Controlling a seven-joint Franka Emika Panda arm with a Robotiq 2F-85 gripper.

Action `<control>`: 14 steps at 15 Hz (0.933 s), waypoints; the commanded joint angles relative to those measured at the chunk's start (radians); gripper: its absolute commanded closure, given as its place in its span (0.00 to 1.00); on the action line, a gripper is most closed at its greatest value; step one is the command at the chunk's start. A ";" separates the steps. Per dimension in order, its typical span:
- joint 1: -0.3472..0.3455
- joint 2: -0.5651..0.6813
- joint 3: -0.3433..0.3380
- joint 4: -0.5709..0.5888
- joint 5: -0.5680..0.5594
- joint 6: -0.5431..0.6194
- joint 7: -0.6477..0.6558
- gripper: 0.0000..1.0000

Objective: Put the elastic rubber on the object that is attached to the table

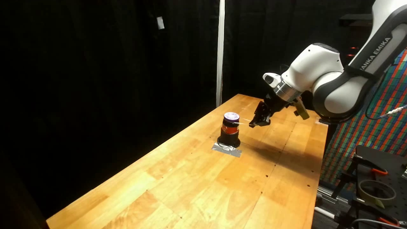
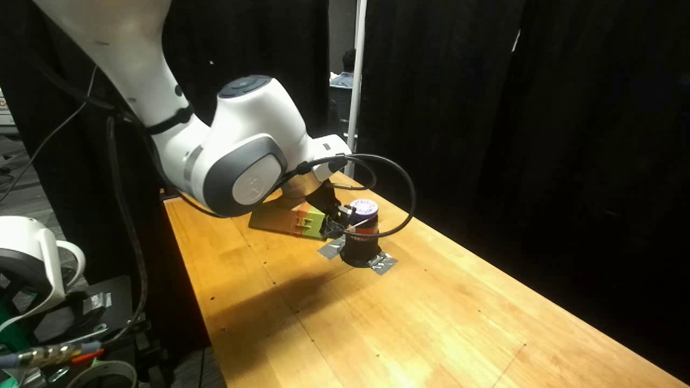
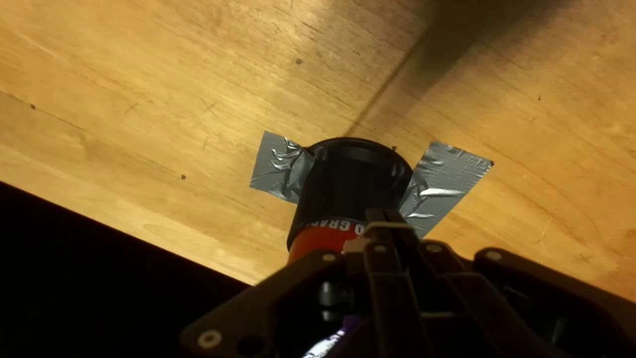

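The object attached to the table is an upright black can with a red label and purple-white lid (image 1: pixel 230 129); it shows in both exterior views (image 2: pixel 361 250). Silver tape strips (image 3: pixel 447 174) fix its base to the table. The wrist view shows its black lower side (image 3: pixel 350 186). My gripper (image 1: pixel 254 124) is beside the can's upper part, apart from it; its fingertips (image 3: pixel 386 215) are close together. The pale elastic rubber (image 3: pixel 390 225) crosses over both fingertips. In an exterior view a thin strand of it (image 1: pixel 243 123) runs from the fingertips to below the lid. Its far side is hidden.
The wooden table (image 1: pixel 190 187) has a dark curtain along its far side and a pale pole (image 1: pixel 220 63) behind. A black cable loop (image 2: pixel 413 199) hangs from the wrist near the can. A black cart with a tape roll (image 1: pixel 392 192) stands beside the table.
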 commanded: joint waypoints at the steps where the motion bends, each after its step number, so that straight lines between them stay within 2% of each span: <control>1: -0.015 -0.024 -0.028 -0.106 -0.083 0.185 -0.047 0.90; 6: -0.004 0.040 -0.079 -0.139 -0.142 0.460 -0.154 0.88; 11: 0.024 0.110 -0.109 -0.131 -0.117 0.662 -0.266 0.89; 14: 0.034 0.148 -0.115 -0.124 -0.100 0.745 -0.302 0.89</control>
